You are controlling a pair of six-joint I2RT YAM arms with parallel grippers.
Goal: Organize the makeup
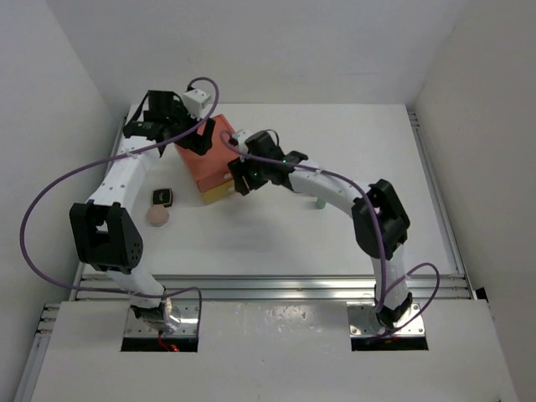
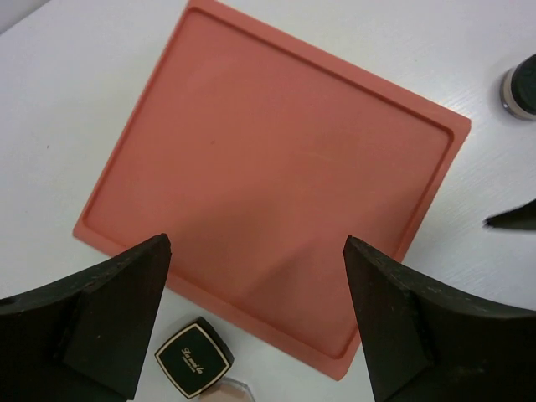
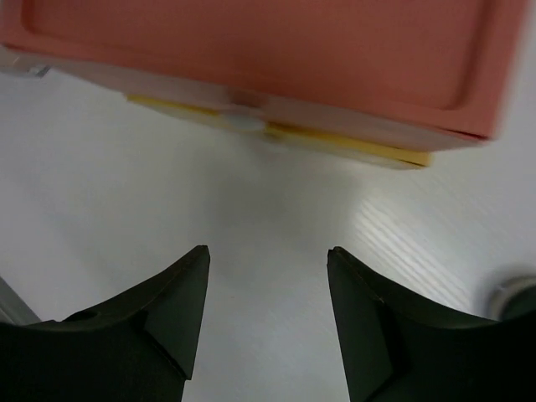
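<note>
The small dark square case [image 1: 162, 197] and the round peach puff [image 1: 157, 215] lie left of the coral-red drawer box [image 1: 211, 163]; the case [image 2: 193, 356] and the puff's edge [image 2: 226, 391] also show in the left wrist view. A pale-green tube [image 1: 319, 203] stands to the right. A small round dark-topped jar [image 2: 521, 88] sits beside the box, and it also shows in the right wrist view [image 3: 515, 297]. My left gripper [image 2: 255, 243] hangs open and empty above the box lid [image 2: 276, 167]. My right gripper [image 3: 266, 251] is open and empty just in front of the yellow drawer [image 3: 335, 144].
The yellow drawer front [image 1: 218, 194] has a small white knob [image 3: 247, 122] and looks nearly closed. White walls enclose the table on three sides. The right arm [image 1: 335, 188] arches across the middle of the table, and a purple cable [image 1: 50, 201] loops left.
</note>
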